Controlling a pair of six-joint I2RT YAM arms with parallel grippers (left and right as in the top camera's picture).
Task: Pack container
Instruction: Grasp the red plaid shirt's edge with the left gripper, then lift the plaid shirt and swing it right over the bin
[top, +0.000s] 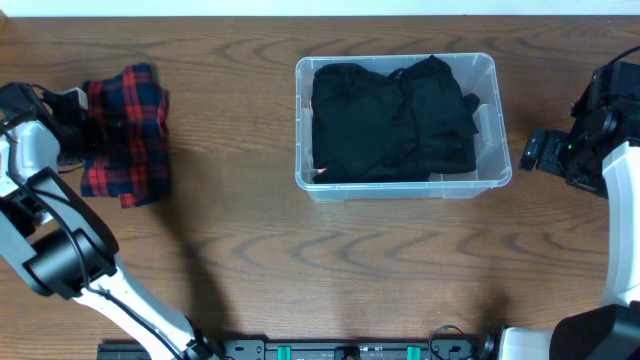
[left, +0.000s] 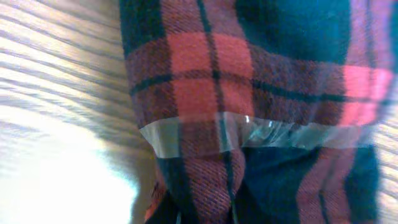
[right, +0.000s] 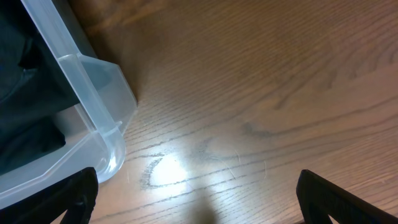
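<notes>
Brown wood-grain table (top: 300, 270) runs the full width under me. The container (top: 400, 189) sits a little right of centre toward the far side, upright and lidless, with black garments (top: 390, 120) folded inside up to roughly its rim.

Far to the left, well apart from the bin, lies a red, black and blue plaid garment (top: 130, 130). My left gripper (top: 88, 128) is at its left edge. From that wrist the plaid fills the view, with a clear glossy strip (left: 249, 134) lying across it. Those jaws are clamped on the cloth.

My right gripper (right: 196, 199) hangs over bare wood just right of the container's near right corner, jaws spread wide and holding nothing.

I judge the container light, thin-walled and slick, so it is likely to skate on the wood if nudged. The rolled rim on a short side looks like the best place to hold it, or to brace it from the right. The plaid should be soft and limp, best pinched at a bunched fold.
</notes>
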